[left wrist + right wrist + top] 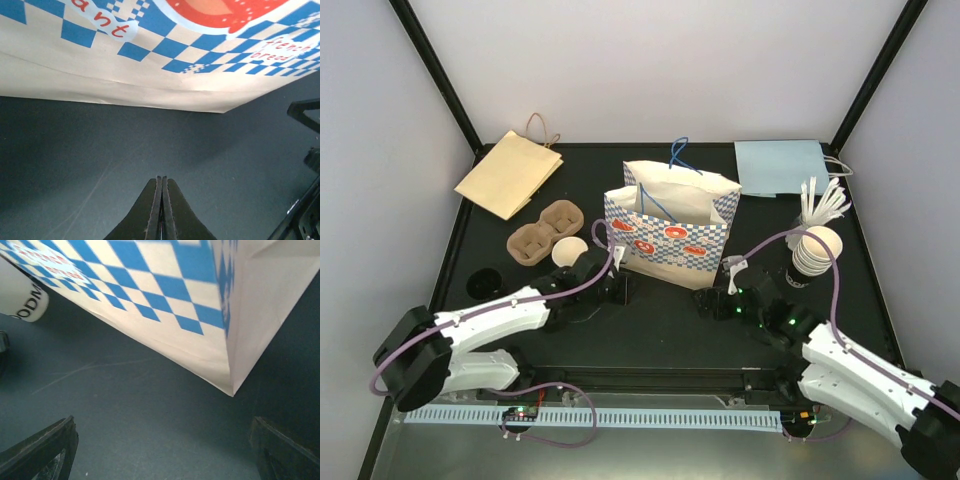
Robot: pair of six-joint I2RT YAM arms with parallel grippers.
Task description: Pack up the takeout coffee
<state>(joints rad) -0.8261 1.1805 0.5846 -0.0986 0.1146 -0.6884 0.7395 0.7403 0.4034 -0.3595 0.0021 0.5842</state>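
Your left gripper (161, 179) is pinched shut, empty; right gripper (162, 437) gapes wide, empty, both beside the checkered bag (670, 240).

The black counter (660, 335) carries a blue-checkered paper bag (670, 240), standing just beyond the left gripper (620, 288) and the right gripper (710, 303). Beyond and left of the left gripper lie a cardboard cup carrier (542, 232), a white paper cup (570, 252) just beside it, a black lid (483, 283) and, farthest, a flat brown paper bag (508, 175). Beyond and right of the right gripper stands a stack of paper cups (815, 252), with a flat light-blue bag (780, 165) behind it.
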